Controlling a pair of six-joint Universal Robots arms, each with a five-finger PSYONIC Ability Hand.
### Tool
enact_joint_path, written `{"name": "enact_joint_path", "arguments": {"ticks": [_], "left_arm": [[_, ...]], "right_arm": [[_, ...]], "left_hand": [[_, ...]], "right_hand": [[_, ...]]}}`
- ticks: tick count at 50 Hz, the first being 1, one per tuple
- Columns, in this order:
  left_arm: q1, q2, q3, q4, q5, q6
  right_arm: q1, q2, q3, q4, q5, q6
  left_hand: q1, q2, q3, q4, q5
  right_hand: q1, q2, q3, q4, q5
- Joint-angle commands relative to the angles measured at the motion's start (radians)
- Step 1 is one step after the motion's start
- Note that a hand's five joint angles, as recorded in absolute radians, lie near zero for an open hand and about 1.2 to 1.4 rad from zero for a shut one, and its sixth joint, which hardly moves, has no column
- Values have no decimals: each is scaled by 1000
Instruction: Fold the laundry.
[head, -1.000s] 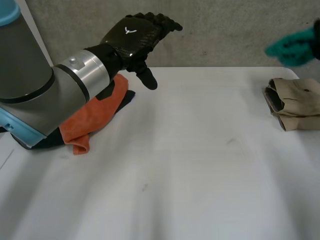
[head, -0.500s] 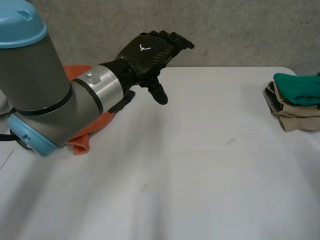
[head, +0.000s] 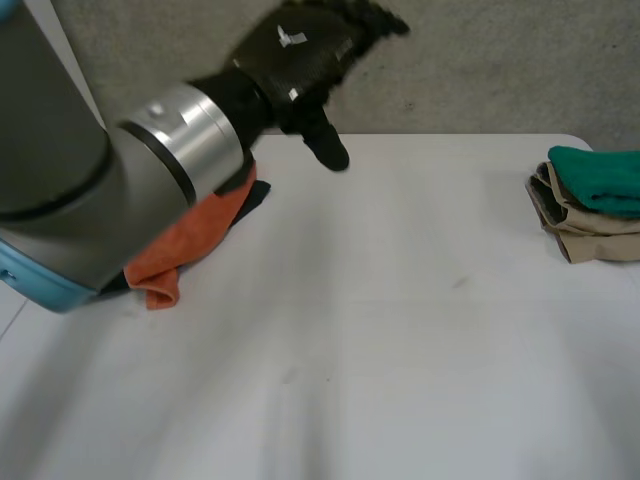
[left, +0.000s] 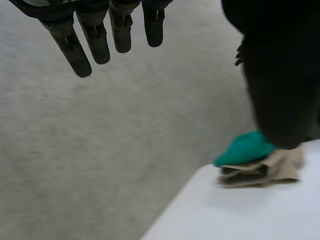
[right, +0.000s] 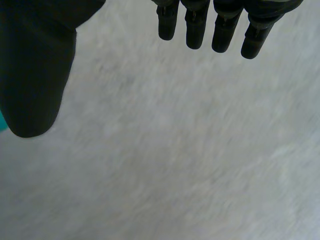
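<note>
The left hand (head: 300, 55) is raised above the far side of the white table (head: 400, 330), with its fingers (left: 95, 42) straight and apart, holding nothing. The crumpled orange cloth (head: 185, 245) lies on the table under the left forearm, not touching the hand, with a dark cloth (head: 256, 196) beneath it. Well apart, at the table's right edge, a folded green cloth (head: 600, 180) rests on a folded beige cloth (head: 590, 235). The right hand (right: 35, 75) is also spread and empty, over a grey surface.
</note>
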Motion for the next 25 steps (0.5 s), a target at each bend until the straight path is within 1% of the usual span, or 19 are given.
{"name": "enact_joint_path", "arguments": {"ticks": [1,2,3,5,6,7,10,11,13,14,18,19,21,22,25], "left_arm": [[199,24,46,8,-249,84],[223,23,46,8,-264,108],[278,15,43,6,-284,175],[320,-6,35,9,-286,252],[339,-25,32,11,-285,288],[380,-76,35,17,-279,359],[426,-173,41,30,-266,454],[458,-239,51,35,-245,502],[489,-304,60,37,-214,545],[516,-368,70,40,-165,577],[569,-512,130,73,-47,605],[575,-538,144,80,-32,605],[578,-589,173,93,-10,602],[581,-633,202,106,-7,602],[583,-684,245,124,-5,597]], "right_arm": [[302,-149,100,-180,17,85],[337,-175,148,-185,12,97],[354,-186,174,-183,12,97],[397,-196,225,-183,12,96],[444,-203,275,-182,13,96],[470,-204,298,-182,13,96],[558,-203,388,-180,23,94],[570,-203,412,-180,24,94],[592,-201,458,-180,26,93],[599,-198,502,-182,26,88],[601,-197,587,-182,20,77],[600,-195,599,-182,20,76],[598,-192,633,-182,17,77],[598,-190,643,-182,16,77],[595,-192,679,-182,12,76]], "left_hand": [[-10,-26,-29,-21,-49],[-10,-26,-29,-21,-49],[-10,-26,-29,-21,-49],[-10,-26,-29,-21,-49],[-11,-27,-30,-22,-50],[-11,-27,-30,-22,-50],[-11,-27,-30,-22,-50],[-11,-27,-30,-22,-50],[-11,-27,-30,-22,-50],[-11,-27,-30,-22,-50],[-10,-26,-29,-21,-49],[-7,-23,-26,-18,-46],[1,-14,-18,-10,-37],[13,-2,-6,2,-26],[25,9,6,14,-14]], "right_hand": [[-50,-35,-34,-36,-47],[-50,-35,-34,-36,-47],[-50,-35,-34,-36,-47],[-50,-35,-34,-36,-47],[-50,-35,-34,-36,-47],[-50,-35,-34,-36,-47],[-50,-35,-34,-36,-47],[-50,-35,-34,-36,-47],[-50,-35,-34,-36,-47],[-50,-35,-34,-36,-47],[-50,-35,-34,-36,-47],[-50,-35,-34,-36,-47],[-50,-35,-34,-36,-47],[-50,-35,-34,-36,-47],[-50,-35,-34,-36,-47]]}}
